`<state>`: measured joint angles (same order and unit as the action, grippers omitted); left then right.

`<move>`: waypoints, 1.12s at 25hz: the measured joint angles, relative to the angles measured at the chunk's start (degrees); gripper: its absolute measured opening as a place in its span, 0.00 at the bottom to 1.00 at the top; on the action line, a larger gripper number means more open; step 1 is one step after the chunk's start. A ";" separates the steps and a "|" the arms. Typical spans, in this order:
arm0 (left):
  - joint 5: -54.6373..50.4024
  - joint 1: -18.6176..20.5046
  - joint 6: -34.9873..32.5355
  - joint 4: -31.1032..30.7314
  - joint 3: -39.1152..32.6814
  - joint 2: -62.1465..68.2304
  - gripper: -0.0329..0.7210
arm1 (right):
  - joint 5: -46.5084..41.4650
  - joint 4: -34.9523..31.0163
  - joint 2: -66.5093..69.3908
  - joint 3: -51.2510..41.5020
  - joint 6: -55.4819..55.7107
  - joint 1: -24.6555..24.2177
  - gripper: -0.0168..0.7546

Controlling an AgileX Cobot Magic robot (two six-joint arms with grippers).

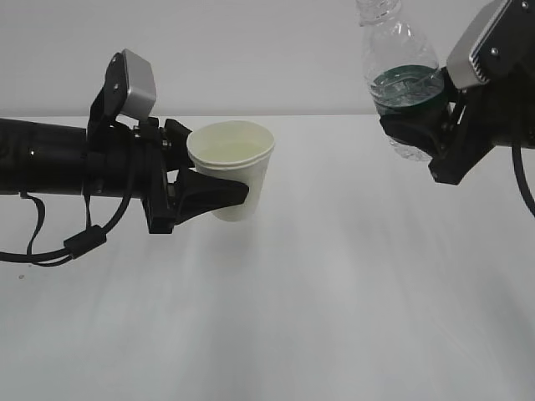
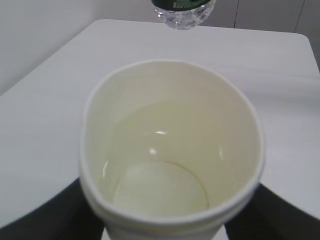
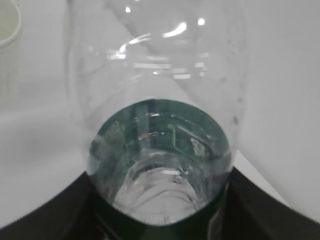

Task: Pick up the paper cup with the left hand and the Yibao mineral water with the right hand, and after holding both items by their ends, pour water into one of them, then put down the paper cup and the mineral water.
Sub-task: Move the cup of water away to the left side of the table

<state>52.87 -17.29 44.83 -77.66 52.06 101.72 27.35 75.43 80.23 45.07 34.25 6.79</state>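
Exterior view is the only one with both arms in frame: left hand (image 1: pixel 205 188) comes in from the left, its curved black fingers (image 1: pixel 219 194) pinching the paper cup (image 1: pixel 233 168) around the lower wall, cup upright and lifted off the white table (image 1: pixel 334 292), mouth tipped slightly toward the camera. Right hand (image 1: pixel 418 104) is up at the top right, fingers clamped on the water bottle (image 1: pixel 399 71) at the green label band, bottle held high and well apart from the cup, neck end running out of the top of the frame, so the mouth cannot be seen. Left wrist view looks straight down into the cup (image 2: pixel 172 150): pale cream inside, rolled white rim squeezed a bit oval, clear liquid with glints standing well up the cup. Dark finger shapes sit at both lower corners against the cup wall. The bottle's base (image 2: pixel 183 11) pokes in at the top edge, above the table (image 2: pixel 45 100). Right wrist view looks down the side of the bottle (image 3: pixel 160 150) toward its ribbed base: clear plastic, dark green label seen through it, black fingers (image 3: pixel 45 220) pressed on either side at the bottom edge. A sliver of the cup rim (image 3: pixel 9 22) shows top left.
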 joint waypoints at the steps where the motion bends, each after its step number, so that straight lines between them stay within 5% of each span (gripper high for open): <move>1: 0.00 0.00 0.09 0.00 0.00 0.00 0.66 | 0.00 0.00 0.00 0.00 0.00 0.00 0.59; 28: -1.18 5.07 0.80 0.00 0.00 -3.24 0.66 | 0.13 0.00 1.34 0.00 0.06 0.00 0.59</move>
<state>51.69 -12.23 45.64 -77.66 52.06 98.48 27.48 75.43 81.57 45.07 34.31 6.79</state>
